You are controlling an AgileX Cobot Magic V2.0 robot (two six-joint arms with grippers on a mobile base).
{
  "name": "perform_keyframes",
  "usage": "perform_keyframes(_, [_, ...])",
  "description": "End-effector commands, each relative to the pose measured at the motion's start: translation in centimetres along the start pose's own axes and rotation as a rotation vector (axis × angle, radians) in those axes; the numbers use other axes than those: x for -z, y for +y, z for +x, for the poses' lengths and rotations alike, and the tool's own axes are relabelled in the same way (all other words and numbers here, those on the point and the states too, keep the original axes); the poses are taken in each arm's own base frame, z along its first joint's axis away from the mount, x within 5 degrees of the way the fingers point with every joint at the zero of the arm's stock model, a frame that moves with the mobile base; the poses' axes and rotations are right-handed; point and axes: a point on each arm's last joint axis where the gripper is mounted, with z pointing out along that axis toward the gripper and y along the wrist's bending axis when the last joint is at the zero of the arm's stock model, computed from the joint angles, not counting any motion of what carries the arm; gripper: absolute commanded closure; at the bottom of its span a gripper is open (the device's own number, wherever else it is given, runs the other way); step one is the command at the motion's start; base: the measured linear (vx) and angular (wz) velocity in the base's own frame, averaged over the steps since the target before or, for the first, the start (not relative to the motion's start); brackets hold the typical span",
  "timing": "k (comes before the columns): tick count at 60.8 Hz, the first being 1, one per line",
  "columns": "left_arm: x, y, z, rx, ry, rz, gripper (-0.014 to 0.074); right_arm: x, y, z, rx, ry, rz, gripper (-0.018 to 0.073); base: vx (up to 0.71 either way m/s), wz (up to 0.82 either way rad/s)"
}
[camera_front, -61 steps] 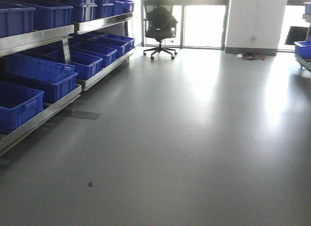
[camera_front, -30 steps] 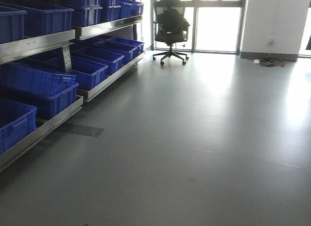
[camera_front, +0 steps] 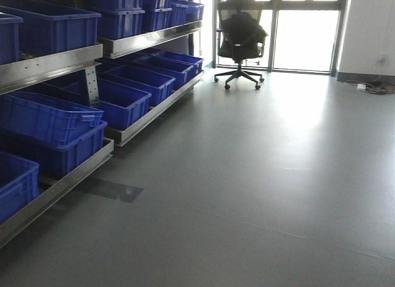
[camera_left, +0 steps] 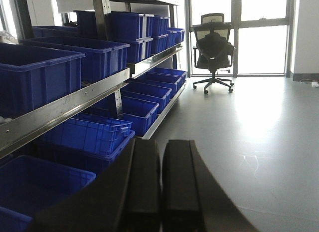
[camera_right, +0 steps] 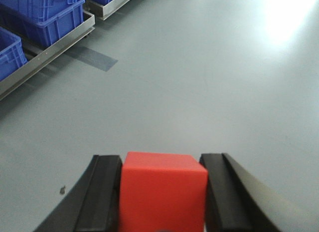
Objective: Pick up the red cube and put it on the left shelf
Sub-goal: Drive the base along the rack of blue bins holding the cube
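In the right wrist view the red cube [camera_right: 163, 192] sits between two black fingers, and my right gripper [camera_right: 162, 164] is shut on it above the grey floor. My left gripper [camera_left: 161, 147] is shut with nothing in it, its two dark fingers pressed together. The left shelf [camera_front: 58, 60] runs along the left side of the front view: steel rails carrying dark-blue crates [camera_front: 44, 117] on two levels. It also fills the left of the left wrist view, where the left shelf [camera_left: 70, 106] shows its brushed front rail. No gripper appears in the front view.
A black office chair [camera_front: 239, 40] stands by the bright windows at the far end. Cables [camera_front: 376, 86] lie on the floor at the far right. A dark patch [camera_front: 110, 189] marks the grey floor beside the rack's lower rail [camera_front: 55, 191].
The front view has swung leftwards and closer along the rack: the crates and the chair have shifted right in the frame and grown larger. The far-right crate has left the view.
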Motion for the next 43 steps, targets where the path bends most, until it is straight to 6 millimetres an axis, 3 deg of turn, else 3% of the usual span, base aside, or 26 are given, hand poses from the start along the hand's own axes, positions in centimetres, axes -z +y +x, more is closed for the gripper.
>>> perform_keyframes(1, [-0.08, 0.06, 0.04, 0.004, -0.054, -0.008, 0.0491, 0.38, 0.12, -1.71, 0.018, -0.111, -0.011, 0.0503, 0.61, 0.15])
perform_keyframes(23, [-0.08, 0.06, 0.04, 0.004, -0.054, -0.008, 0.0491, 0.38, 0.12, -1.71, 0.018, -0.111, -0.011, 0.0503, 0.59, 0.21])
perform_keyframes(43, [-0.08, 0.06, 0.04, 0.004, -0.054, -0.008, 0.0491, 0.38, 0.12, -1.71, 0.018, -0.111, -0.011, 0.0503, 0.57, 0.44])
